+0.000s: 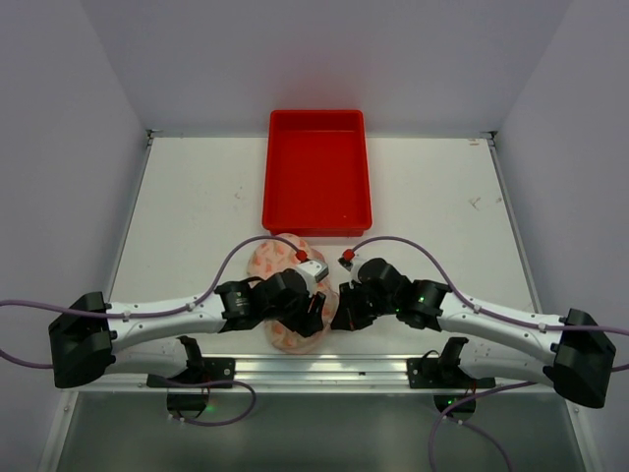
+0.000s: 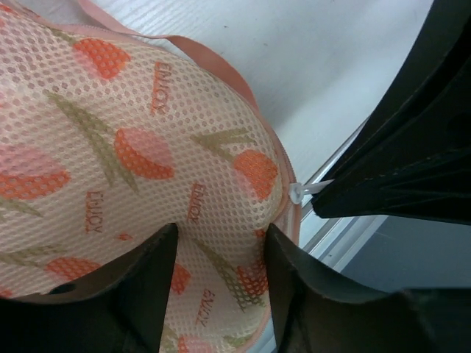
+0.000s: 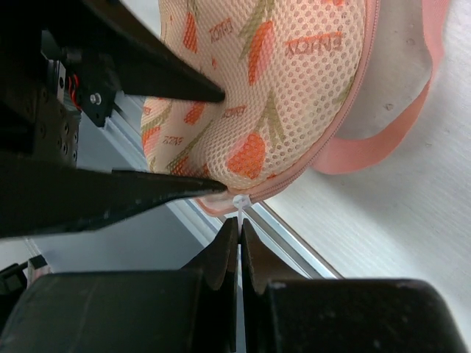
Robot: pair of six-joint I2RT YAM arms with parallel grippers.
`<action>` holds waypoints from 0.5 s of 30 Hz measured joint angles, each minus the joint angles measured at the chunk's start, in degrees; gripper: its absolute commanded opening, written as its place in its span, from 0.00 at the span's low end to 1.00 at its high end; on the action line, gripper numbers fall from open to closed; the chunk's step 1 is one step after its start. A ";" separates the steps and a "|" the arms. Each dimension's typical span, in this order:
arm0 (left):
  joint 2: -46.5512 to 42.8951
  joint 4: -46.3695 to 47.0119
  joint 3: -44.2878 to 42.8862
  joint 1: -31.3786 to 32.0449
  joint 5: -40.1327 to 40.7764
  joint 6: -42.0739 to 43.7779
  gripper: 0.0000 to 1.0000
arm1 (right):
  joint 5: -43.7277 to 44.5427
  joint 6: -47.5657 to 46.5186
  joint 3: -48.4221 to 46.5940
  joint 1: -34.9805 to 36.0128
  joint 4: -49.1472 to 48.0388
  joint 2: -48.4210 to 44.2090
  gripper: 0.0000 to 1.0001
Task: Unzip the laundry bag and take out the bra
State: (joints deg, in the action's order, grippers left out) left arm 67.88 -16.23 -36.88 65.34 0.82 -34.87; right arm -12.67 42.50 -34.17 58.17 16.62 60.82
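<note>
only the top view shows the layout: the laundry bag point(image 1: 275, 261) lies on the white surface point(image 1: 197, 206) near the front edge between the two arms, its long axis running far to near with a slight tilt, its near half under the left arm's wrist; the red tray point(image 1: 317, 177) stands beyond it, apart, at the far middle; the left wrist view shows the left hand point(image 2: 219, 246) spread, both fingers point(image 2: 143, 283) set against the bag's domed tulip-print mesh; at the pink trim to their right a white zip pull point(image 2: 298, 193) sticks out to a dark fingertip; only the right wrist view shows the right hand point(image 3: 239, 246) pressed together, pinching that zip pull at the bag's near edge; the zip beside it looks shut; a pink loop point(image 3: 383, 147) lies on the surface to the right; what the bag holds cannot be told through the mesh
</note>
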 measured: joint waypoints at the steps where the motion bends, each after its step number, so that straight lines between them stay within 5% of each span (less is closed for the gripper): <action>1: 0.00 0.50 0.28 0.00 -0.39 -0.09 0.45 | 0.11 0.04 0.00 0.00 0.00 0.09 0.00; 2: 0.00 1.14 0.55 0.00 -0.76 -0.07 0.26 | 0.15 0.11 -0.02 0.00 -0.04 0.28 0.00; 5: 0.00 3.39 1.18 0.00 -1.92 -0.39 0.00 | 0.59 0.22 -0.24 0.00 -0.22 1.16 0.00; 11: 0.04 5.14 2.21 -0.02 -2.82 0.09 0.00 | 2.16 0.37 -0.09 -2.25 -0.37 1.49 0.00; 15: -1.16 5.55 3.15 -0.07 -2.69 0.42 0.00 | 2.10 0.66 2.64 -11.89 -1.20 0.20 0.00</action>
State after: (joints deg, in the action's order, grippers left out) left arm 66.72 -10.68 -33.74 65.28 -1.87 -34.46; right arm -10.57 43.16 -31.53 46.28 15.42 61.01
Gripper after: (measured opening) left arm 0.010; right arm 0.010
